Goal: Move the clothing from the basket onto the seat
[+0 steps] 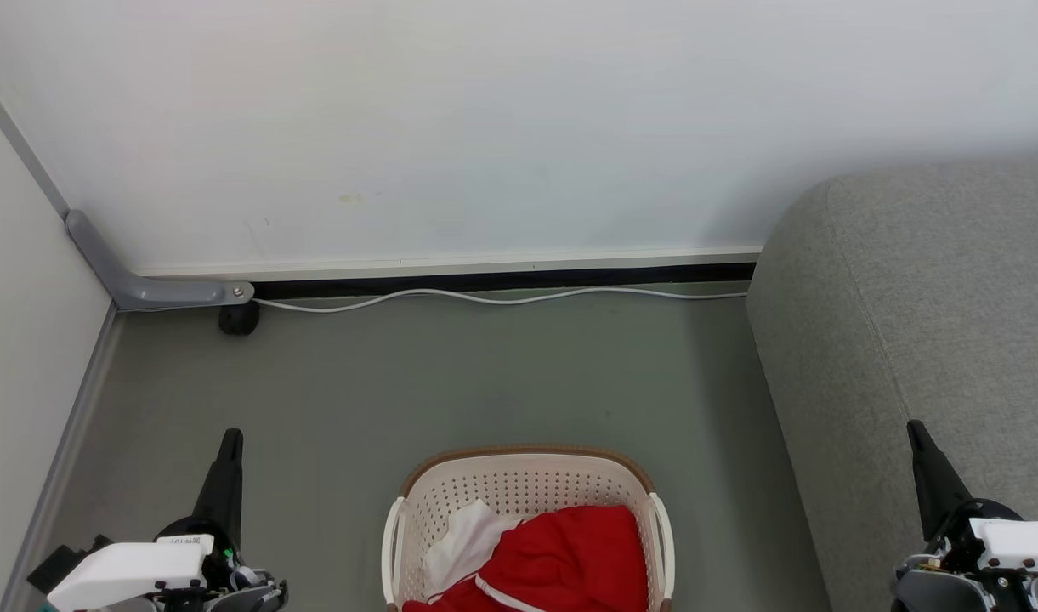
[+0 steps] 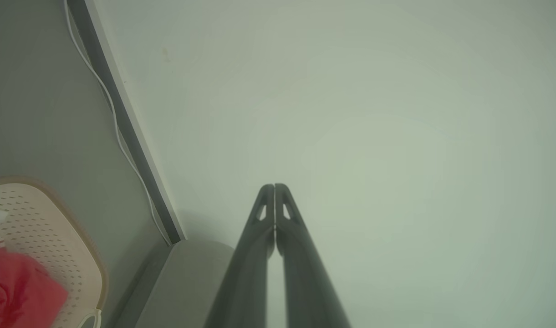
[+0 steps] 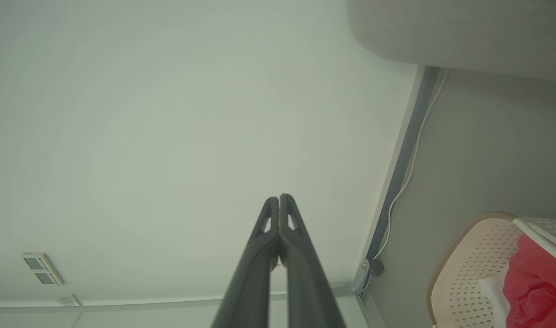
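The red clothing [image 1: 570,552] with a white panel lies bunched in the cream basket [image 1: 519,484], which stands on the floor at the bottom centre of the head view. The grey seat [image 1: 918,323] rises at the right. My left gripper [image 1: 230,435] is shut at the lower left, left of the basket, holding nothing. My right gripper [image 1: 913,425] is shut at the lower right, in front of the seat's side. In the left wrist view the left gripper [image 2: 274,186] points at the wall, with the basket [image 2: 36,223] and clothing [image 2: 18,291] at the lower left. The right gripper [image 3: 278,197] also faces the wall, with the basket [image 3: 473,255] at the lower right.
A white wall [image 1: 484,127] stands behind, with a dark baseboard gap and a white cable [image 1: 484,297] along its foot. A grey metal bracket [image 1: 144,289] and a black caster [image 1: 239,319] sit in the left corner. Grey-green floor [image 1: 450,382] lies between wall and basket.
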Robot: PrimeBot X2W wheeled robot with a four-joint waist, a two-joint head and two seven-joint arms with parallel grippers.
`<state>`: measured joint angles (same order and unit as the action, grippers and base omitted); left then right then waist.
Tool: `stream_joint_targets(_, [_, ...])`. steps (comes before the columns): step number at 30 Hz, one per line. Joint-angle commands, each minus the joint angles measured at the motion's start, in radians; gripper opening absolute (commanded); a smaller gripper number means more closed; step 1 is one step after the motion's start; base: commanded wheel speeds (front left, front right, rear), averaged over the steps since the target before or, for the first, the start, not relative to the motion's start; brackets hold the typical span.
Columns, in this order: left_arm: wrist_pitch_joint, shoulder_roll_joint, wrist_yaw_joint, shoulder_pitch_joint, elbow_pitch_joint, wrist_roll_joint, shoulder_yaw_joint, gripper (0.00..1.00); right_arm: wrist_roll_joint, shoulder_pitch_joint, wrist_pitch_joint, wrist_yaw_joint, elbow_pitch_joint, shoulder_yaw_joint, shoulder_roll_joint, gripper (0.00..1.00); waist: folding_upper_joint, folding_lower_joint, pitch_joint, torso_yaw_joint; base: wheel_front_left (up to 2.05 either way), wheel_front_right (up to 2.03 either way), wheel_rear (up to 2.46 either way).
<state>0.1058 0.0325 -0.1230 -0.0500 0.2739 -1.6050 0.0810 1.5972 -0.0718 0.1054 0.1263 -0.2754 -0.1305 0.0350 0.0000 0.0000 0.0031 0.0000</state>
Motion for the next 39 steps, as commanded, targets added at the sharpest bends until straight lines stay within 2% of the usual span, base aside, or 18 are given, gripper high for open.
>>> stream_joint_targets(1, [0.007,0.018,-0.008,-0.058,-0.029,-0.004,0.032,0.0,0.012,-0.036,0.007,0.004,0.031,0.017,0.015,0.0,0.0,0.0,0.0,0.0,0.0,0.0,0.0])
stream_joint_targets(35, [0.007,0.018,-0.008,-0.058,-0.029,-0.004,0.032,0.0,0.012,-0.036,0.007,0.004,0.031,0.017,0.015,0.0,0.0,0.0,0.0,0.0,0.0,0.0,0.0])
stream_joint_targets(36, [0.0,0.0,0.0,0.0,0.0,0.0,0.0,1.0,0.0,0.0,0.0,0.0,0.0,0.0,0.0,1.0,0.0,0.0,0.0,0.0,0.0,0.0,0.0])
stream_joint_targets(39, [-0.001,-0.012,0.001,0.016,0.03,0.0,-0.001,1.0,-0.001,0.015,0.0,0.0,-0.029,0.005,-0.01,1.0,0.0,0.0,0.0,0.0,0.0,0.0,0.0])
